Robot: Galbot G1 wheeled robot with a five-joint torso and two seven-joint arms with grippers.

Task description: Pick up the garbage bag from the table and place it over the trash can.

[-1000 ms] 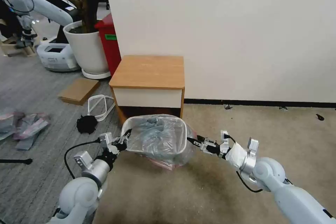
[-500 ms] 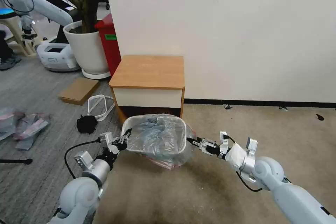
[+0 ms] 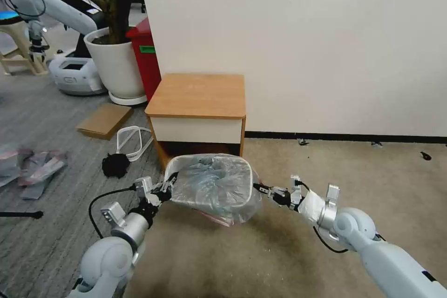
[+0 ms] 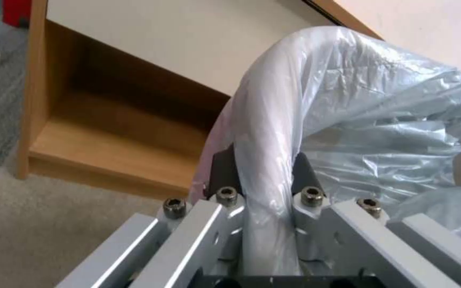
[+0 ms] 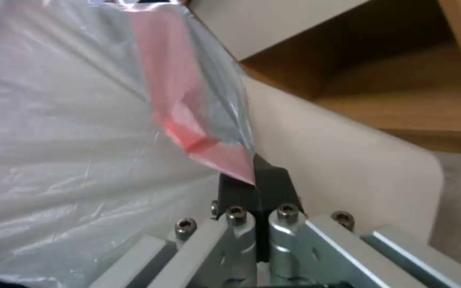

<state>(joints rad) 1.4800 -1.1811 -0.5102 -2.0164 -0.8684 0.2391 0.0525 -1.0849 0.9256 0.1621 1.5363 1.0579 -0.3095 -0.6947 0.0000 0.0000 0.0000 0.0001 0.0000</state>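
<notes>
1. At this moment your left gripper [image 3: 166,188] sat at the left side of the trash can [image 3: 186,199], its two pads pressed in on the rolled rim with the garbage bag [image 3: 215,185] film trapped between pad and rim. In the left wrist view the rim rose from between the pads and curved over to the right, one dark pad [image 4: 223,170] on each side of it.

2. Your right gripper [image 3: 259,189] was at the opposite side of the can, fingers pressed together on a pinkish-red corner of the bag's rim, which rose out of the closed tips in the right wrist view.

3. The bag lay over the can between your two grippers, grey film sagging into the opening and a pink fold hanging below, on the side nearer you. The table [image 3: 198,98] stood just beyond both grippers, its top bare.

4. The can's mouth faced up. Its long axis ran across, from one gripper to the other; the bag's open mouth followed that line.

5. To do this step well, I judged you had to draw the right-hand corner outward and down past the rim evenly. The thin film looked likely to tear or slip if tugged hard, and the left hold needed to stay firm.
</notes>
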